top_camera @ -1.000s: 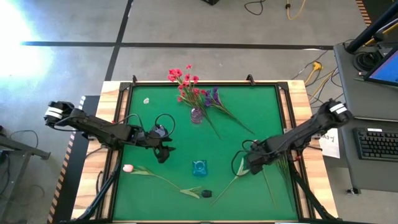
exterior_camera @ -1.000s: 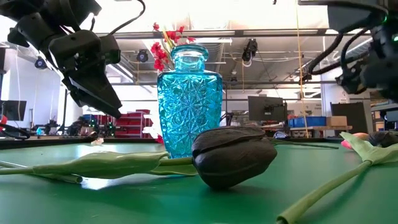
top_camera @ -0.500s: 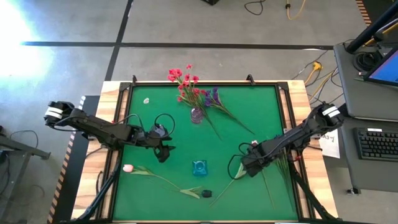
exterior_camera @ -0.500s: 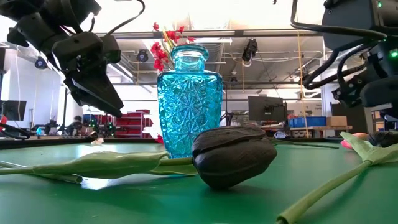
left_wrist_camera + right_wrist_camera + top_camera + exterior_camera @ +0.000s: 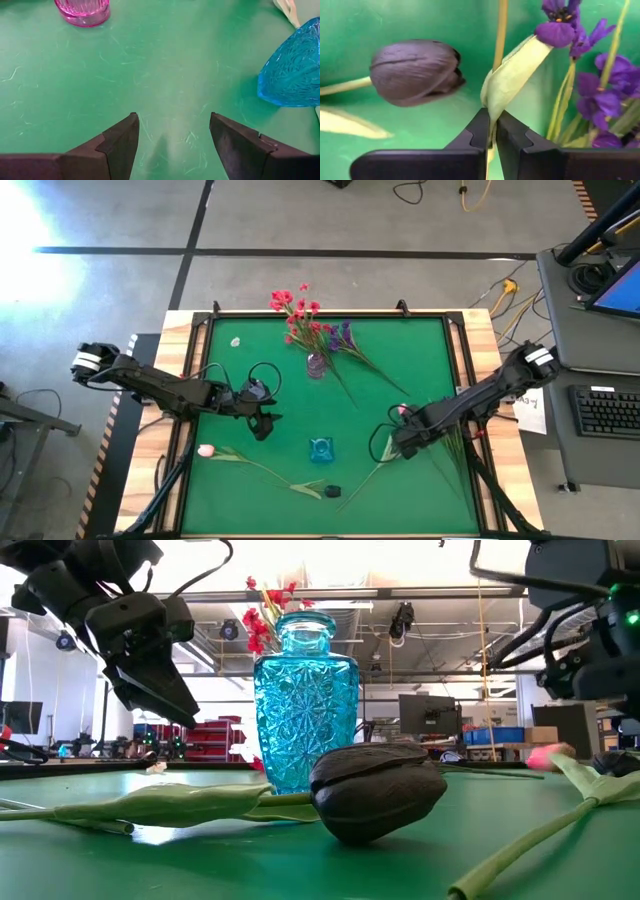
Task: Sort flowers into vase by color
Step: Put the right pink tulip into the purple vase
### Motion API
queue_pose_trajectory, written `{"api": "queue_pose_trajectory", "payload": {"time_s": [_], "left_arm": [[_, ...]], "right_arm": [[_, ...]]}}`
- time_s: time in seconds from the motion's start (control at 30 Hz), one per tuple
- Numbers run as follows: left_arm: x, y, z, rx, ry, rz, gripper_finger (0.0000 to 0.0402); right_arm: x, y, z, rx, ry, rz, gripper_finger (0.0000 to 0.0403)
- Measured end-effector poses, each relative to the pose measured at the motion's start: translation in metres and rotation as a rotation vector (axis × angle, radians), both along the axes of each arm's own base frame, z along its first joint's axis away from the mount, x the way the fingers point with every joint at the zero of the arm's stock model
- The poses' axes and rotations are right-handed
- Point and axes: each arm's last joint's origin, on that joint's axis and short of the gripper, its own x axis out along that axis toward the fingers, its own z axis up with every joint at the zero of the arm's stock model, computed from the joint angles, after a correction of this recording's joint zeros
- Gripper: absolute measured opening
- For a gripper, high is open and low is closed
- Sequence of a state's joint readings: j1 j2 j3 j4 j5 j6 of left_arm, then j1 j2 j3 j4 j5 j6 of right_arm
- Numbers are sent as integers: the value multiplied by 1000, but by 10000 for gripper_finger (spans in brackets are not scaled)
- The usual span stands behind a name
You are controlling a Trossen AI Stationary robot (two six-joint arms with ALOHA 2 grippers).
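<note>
1. Since a second ago, only my right side has changed: its fingers have closed.
2. Left gripper [image 5: 172,142] hovers spread and empty over the green table [image 5: 400,345], near the blue vase [image 5: 320,448].
3. Right gripper [image 5: 492,131] is clenched on the pale leaf [image 5: 512,75] of a tulip [image 5: 403,411], beside purple sprays [image 5: 600,90].
4. That leaf looks soft and light; gripping the stiffer stem seems safer to me.

Blue vase [image 5: 304,700]: glossy cut glass, faceted. Pink vase [image 5: 83,10]: ribbed clear glass. Table mat [image 5: 400,360]: matt green, finely scratched. Table frame [image 5: 180,330]: pale wood. Dark tulip [image 5: 415,71]: matt, fabric-like petals.
</note>
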State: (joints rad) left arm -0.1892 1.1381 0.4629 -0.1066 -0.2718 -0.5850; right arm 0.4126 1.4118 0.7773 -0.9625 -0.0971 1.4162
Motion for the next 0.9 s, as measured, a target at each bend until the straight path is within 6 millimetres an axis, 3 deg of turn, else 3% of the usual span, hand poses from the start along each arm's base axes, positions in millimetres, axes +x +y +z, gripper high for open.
{"api": "queue_pose_trajectory", "payload": {"time_s": [0.23, 0.4, 0.6, 0.73, 0.9], "left_arm": [[0, 0, 0, 6, -1, 6, 231], [0, 0, 0, 7, -2, 7, 231], [4, 0, 7, 5, -25, 5, 231], [6, -1, 11, 3, -37, 5, 231], [6, -1, 10, -1, -36, 9, 231]], "right_arm": [[-9, -5, 25, 19, -117, 3, 18], [-19, -14, 50, -69, -246, -3, 18], [-19, -23, 89, -261, -588, 9, 18], [-10, -25, 112, -420, -875, 93, 18], [5, -25, 138, -613, -1111, 235, 18]]}}
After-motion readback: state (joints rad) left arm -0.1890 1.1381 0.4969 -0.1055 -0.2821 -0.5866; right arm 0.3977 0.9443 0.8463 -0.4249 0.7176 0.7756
